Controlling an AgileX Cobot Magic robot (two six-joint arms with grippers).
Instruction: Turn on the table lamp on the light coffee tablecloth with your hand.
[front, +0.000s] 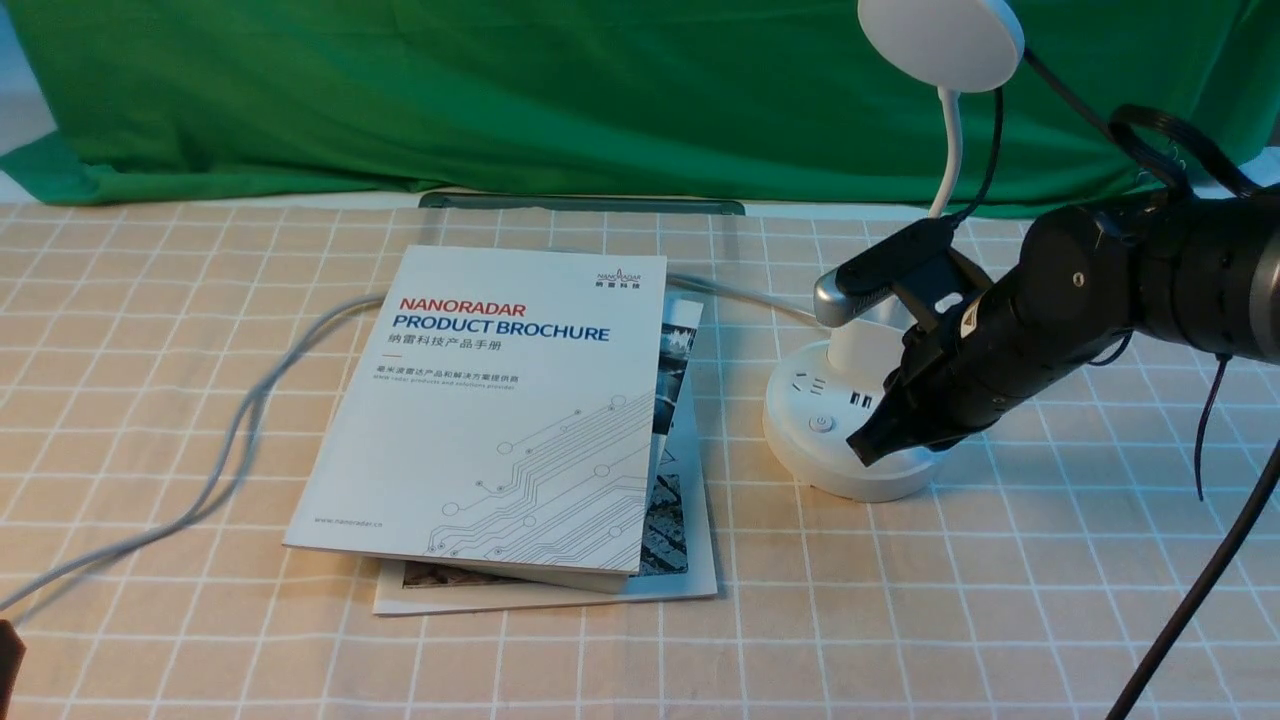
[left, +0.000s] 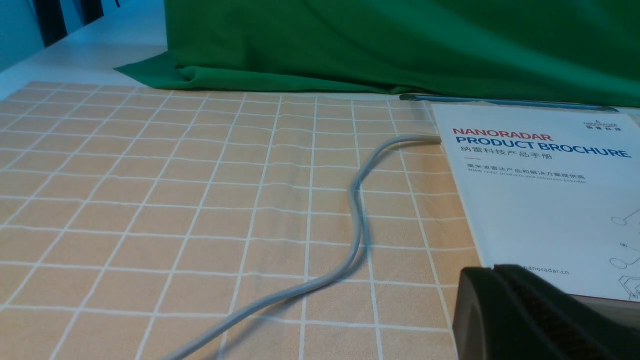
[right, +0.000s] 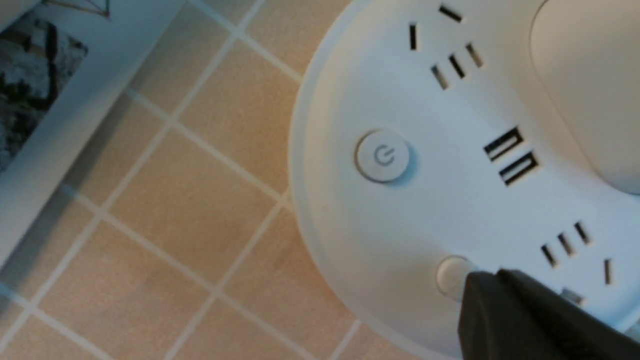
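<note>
In the front view, your right hand, closed and holding nothing, hides the near-right part of the base of the table lamp. The lamp stands on the right of the light coffee tablecloth, its head cut off at the top.

In the left wrist view, only the tip of your left hand shows, closed and empty, beside the brochure.

In the right wrist view, the closed tip overlaps a plain button. You cannot tell whether it presses.

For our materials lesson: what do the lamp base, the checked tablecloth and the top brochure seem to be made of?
The lamp base looks like moulded plastic: smooth, white, soft sheen. The tablecloth seems woven fabric: matte, slightly rippled. The top brochure is probably coated paper: thin page edges show.
</note>
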